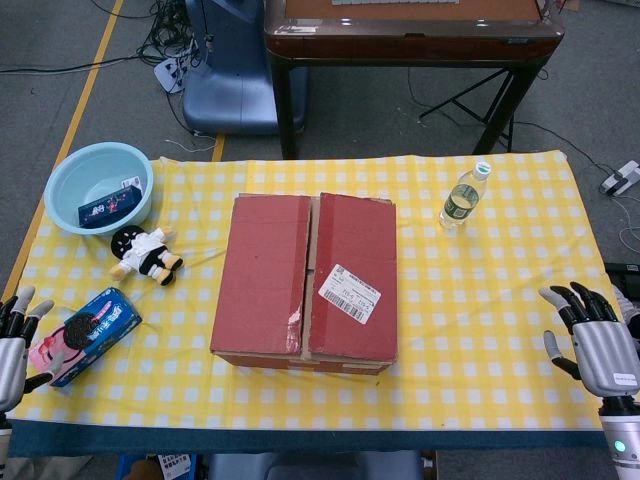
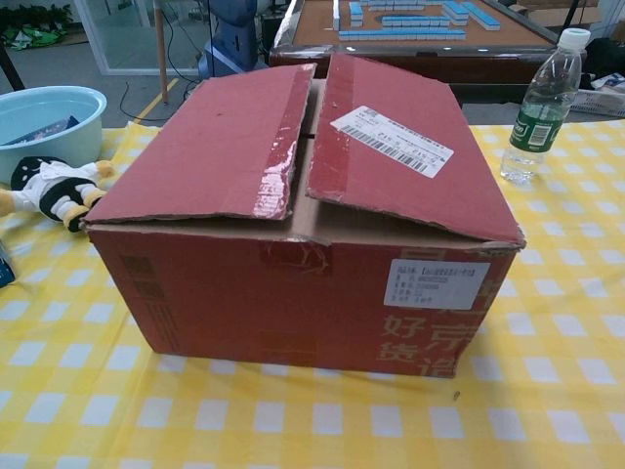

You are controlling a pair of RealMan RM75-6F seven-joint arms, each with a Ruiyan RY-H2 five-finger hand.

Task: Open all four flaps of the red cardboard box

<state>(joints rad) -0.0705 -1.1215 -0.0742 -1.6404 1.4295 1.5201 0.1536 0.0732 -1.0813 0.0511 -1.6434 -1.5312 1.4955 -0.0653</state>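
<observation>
Sitting mid-frame, the red cardboard box (image 1: 304, 282) has both top flaps (image 2: 293, 137) still down; all four remain unopened; left hand (image 1: 14, 345) and right hand (image 1: 598, 345) wait at the lower corners, fingers spread, empty.

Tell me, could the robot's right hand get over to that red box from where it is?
Probably yes. The right hand hovers open at the table's edge, and only bare checked cloth lies between it and the red box; the water bottle stands farther back.
</observation>
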